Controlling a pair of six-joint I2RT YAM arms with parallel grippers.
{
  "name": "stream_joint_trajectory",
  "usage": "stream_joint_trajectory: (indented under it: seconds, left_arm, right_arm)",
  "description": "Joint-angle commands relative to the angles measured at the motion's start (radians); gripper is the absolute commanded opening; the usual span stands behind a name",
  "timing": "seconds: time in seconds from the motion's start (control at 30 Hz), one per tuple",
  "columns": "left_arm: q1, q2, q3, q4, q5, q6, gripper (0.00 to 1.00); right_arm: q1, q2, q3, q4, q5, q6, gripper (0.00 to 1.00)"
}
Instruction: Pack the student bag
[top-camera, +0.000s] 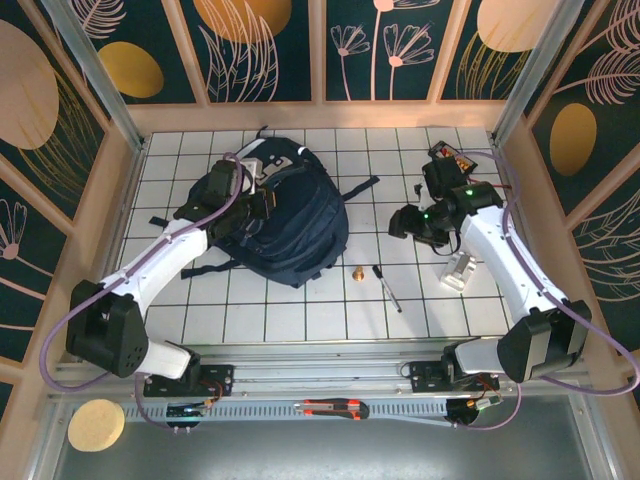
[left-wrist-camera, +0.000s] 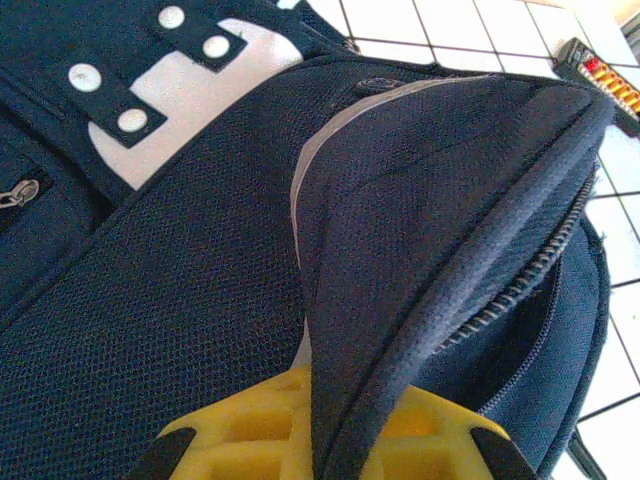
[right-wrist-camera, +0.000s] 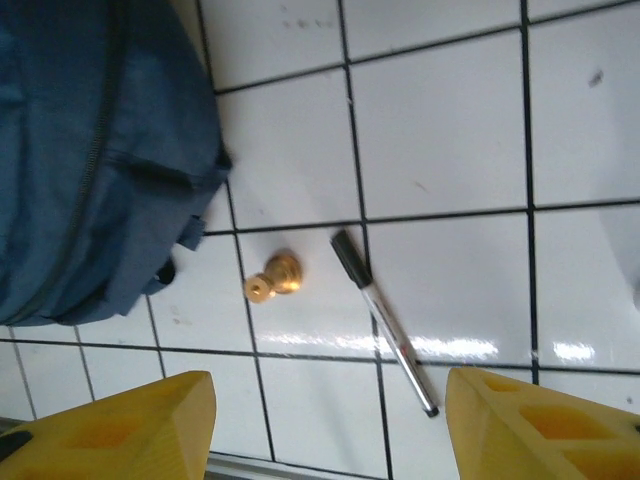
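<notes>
— Where do we find the student bag (top-camera: 285, 225)?
— It lies on the tiled table (top-camera: 300, 320), left of the middle and towards the far side. From above, the left gripper (top-camera: 260, 205) sits over its top. It is dark on dark there, so we can hardly make out its fingers.
— And from that wrist?
— There the left gripper (left-wrist-camera: 340, 445) is pinching a raised fold of the navy fabric between its yellow fingers (left-wrist-camera: 250, 440). Their tips are buried under the cloth. A zipper runs along the flap, but we cannot see inside.
— And the right gripper (top-camera: 400, 222)?
— It hangs to the right of the student bag, apart from it. In its own view the jaws stand spread with nothing between them, and the picture's edge cuts the fingers off. On the tiles beneath lie a pen (right-wrist-camera: 383, 322) and, just left of it, a small brass piece (right-wrist-camera: 273, 278); we cannot tell what that is. The bag is cut off at the left there.
— Anything else?
— A dark device (top-camera: 452, 155) lies in the far right corner, too small for us to read.
</notes>
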Motion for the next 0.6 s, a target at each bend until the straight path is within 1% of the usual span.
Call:
stream_joint_trajectory:
  seconds: [0.0, 0.3, 0.57]
  left_arm:
    - [-0.004, -0.054, -0.019, 0.054, 0.039, 0.016, 0.0]
    - [-0.004, -0.095, -0.08, 0.094, 0.075, 0.013, 0.0]
    - [-0.004, -0.099, -0.082, 0.1, 0.081, 0.019, 0.0]
  right_arm:
    - [0.029, 0.007, -0.055, -0.087, 0.044, 0.044, 0.63]
    - [0.174, 0.032, -0.223, -0.013, 0.082, 0.134, 0.63]
    - [0.2, 0.154, -0.27, 0.122, 0.079, 0.117, 0.63]
